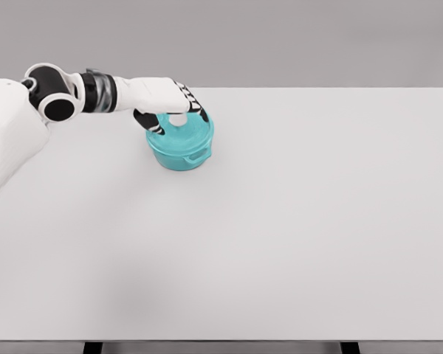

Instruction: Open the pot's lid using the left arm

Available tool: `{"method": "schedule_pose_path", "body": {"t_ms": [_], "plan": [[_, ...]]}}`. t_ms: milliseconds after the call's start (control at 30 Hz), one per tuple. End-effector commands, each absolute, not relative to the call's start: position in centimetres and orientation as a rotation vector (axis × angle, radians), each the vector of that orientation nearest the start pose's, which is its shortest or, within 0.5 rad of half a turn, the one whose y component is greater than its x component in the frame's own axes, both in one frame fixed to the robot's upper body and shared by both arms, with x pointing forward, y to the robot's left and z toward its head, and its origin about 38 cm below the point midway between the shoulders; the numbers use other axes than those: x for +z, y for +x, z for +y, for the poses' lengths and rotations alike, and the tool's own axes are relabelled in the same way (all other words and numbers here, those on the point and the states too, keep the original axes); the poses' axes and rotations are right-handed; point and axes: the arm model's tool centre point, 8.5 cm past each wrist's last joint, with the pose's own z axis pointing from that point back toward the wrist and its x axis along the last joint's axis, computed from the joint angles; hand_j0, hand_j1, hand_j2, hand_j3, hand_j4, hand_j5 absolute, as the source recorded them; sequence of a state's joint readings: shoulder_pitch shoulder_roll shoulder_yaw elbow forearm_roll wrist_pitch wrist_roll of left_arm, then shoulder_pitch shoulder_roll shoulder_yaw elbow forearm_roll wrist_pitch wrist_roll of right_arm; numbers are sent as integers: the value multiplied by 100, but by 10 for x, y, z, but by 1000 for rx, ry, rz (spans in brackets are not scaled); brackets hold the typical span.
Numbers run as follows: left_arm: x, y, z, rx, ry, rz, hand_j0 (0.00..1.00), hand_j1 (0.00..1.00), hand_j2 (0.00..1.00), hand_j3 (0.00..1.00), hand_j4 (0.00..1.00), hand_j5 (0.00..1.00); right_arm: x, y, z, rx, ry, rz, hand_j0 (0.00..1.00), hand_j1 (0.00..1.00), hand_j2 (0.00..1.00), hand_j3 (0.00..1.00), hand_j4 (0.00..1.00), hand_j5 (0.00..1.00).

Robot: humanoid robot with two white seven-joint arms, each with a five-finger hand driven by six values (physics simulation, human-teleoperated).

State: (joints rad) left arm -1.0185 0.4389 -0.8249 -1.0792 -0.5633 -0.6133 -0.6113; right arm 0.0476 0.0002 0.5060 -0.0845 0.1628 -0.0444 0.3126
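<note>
White table [280, 236], left hand [171, 103] over teal pot [181, 151].
Fingers curl around the lid [184, 133] knob; a loose pinch could slip or drag the pot.

The left hand [170, 103] is over the top of the teal pot [181, 147], and the lid's [188, 135] knob shows between thumb and fingers. The table [280, 221] legs are cut off at the bottom edge.
</note>
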Motion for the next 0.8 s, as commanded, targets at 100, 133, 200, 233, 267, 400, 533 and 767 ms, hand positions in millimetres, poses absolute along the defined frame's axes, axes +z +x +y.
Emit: {"method": "schedule_pose_path", "body": {"t_ms": [100, 133, 200, 233, 267, 400, 533, 767], "plan": [[233, 527, 180, 3094, -578, 1773, 84, 84, 84, 84, 84, 84, -261, -17, -234, 672, 263, 53, 100, 100, 100, 100, 100, 100], [232, 527, 179, 3094, -575, 1772, 83, 83, 83, 83, 83, 83, -261, -17, -234, 672, 263, 53, 100, 100, 100, 100, 100, 100], [232, 527, 180, 3096, -577, 1769, 80, 80, 80, 80, 80, 80, -261, -17, -234, 672, 263, 53, 100, 100, 100, 100, 100, 100], [232, 527, 180, 3099, -587, 1758, 79, 79, 79, 79, 79, 79, -261, -17, -234, 672, 263, 51, 100, 100, 100, 100, 100, 100], [233, 528, 180, 3098, -593, 1754, 78, 78, 78, 78, 78, 78, -261, -17, -234, 672, 263, 53, 100, 100, 100, 100, 100, 100], [232, 528, 181, 3102, -593, 1752, 76, 76, 76, 76, 76, 76, -261, -17, -234, 672, 263, 53, 100, 100, 100, 100, 100, 100], [229, 530, 182, 3118, -596, 1746, 76, 76, 76, 76, 76, 76, -261, -16, -234, 672, 263, 51, 100, 100, 100, 100, 100, 100], [226, 531, 183, 3130, -602, 1732, 75, 75, 75, 75, 75, 75, -261, -17, -234, 672, 263, 53, 100, 100, 100, 100, 100, 100]]}}
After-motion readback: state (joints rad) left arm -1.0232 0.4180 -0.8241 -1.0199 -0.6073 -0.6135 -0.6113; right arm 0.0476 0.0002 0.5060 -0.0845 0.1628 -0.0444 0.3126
